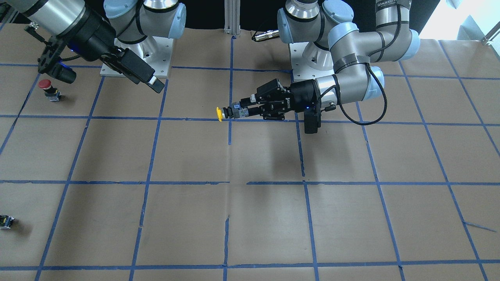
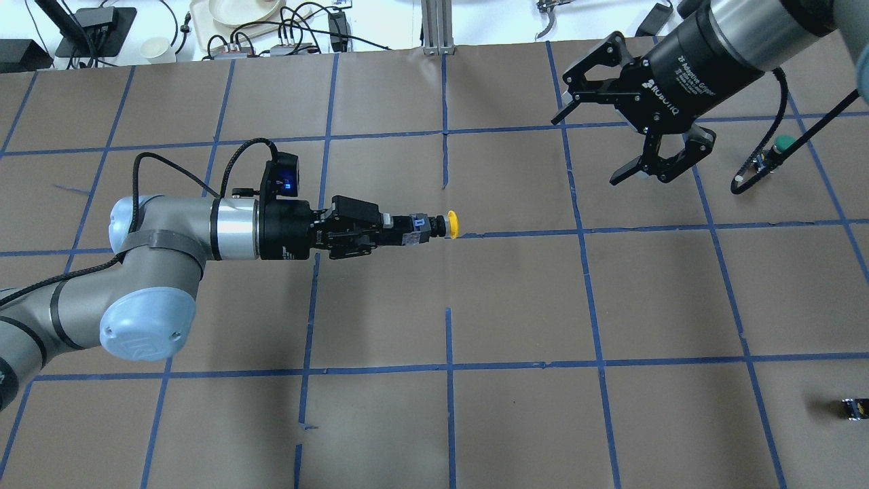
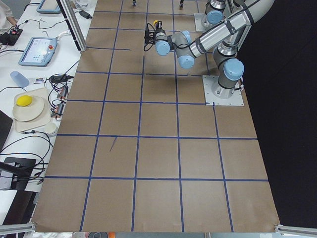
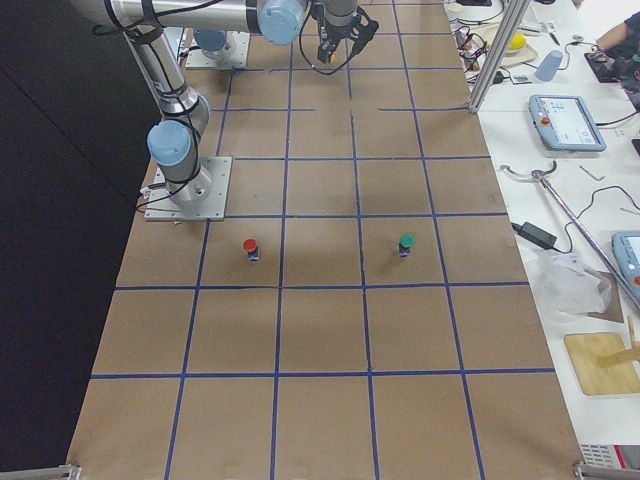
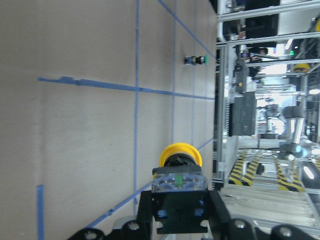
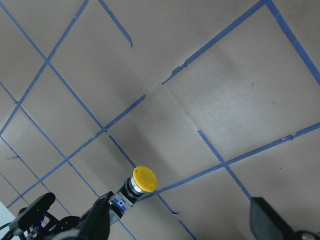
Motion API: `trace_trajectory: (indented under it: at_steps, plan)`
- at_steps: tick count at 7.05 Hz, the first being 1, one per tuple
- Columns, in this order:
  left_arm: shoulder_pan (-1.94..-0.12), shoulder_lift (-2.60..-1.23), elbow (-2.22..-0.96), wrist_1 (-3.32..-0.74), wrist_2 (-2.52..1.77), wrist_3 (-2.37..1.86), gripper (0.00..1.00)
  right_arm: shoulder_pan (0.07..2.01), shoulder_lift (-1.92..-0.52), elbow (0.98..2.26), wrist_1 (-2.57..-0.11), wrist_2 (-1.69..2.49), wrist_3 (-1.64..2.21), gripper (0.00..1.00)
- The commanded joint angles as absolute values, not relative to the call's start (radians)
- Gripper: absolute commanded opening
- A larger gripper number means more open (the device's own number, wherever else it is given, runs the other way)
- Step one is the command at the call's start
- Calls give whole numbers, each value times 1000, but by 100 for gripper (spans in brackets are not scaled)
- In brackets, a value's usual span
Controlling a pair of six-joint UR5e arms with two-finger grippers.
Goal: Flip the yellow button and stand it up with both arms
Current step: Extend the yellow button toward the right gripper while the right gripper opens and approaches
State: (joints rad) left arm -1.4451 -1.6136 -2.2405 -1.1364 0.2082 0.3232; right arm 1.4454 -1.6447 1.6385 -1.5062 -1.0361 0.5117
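My left gripper (image 2: 406,231) is shut on the dark base of the yellow button (image 2: 451,225) and holds it level above the table, with the cap pointing toward my right arm. In the front view the cap (image 1: 219,114) sticks out past the left gripper (image 1: 239,111). The left wrist view shows the cap (image 5: 181,154) beyond the clamped base. My right gripper (image 2: 590,148) hangs open and empty, a good way off from the button, up and to its right in the overhead view. Its wrist view shows the cap (image 6: 144,179) head on.
A red-capped button (image 1: 47,88) stands under my right arm. A green-capped button (image 2: 784,144) stands further out on that side. Brown paper with blue tape lines (image 2: 448,339) covers the table.
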Motion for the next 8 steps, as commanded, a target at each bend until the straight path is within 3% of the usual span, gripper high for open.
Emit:
trace_trajectory:
  at_steps: [1, 3, 6, 8]
  plan:
    - [-1546, -1614, -2243, -1114, 43, 327, 11, 1408, -1643, 1651, -1494, -952, 514, 100]
    - [-1575, -1687, -2234, -1062, -113, 330, 11, 1397, -1643, 1654, -1485, -910, 538, 100]
    - [-1626, -1906, -2163, -843, -236, 327, 11, 1400, -1657, 1696, -1448, -845, 548, 100]
    - [-1676, -1905, -2123, -842, -258, 324, 5, 1402, -1646, 1704, -1413, -845, 552, 100]
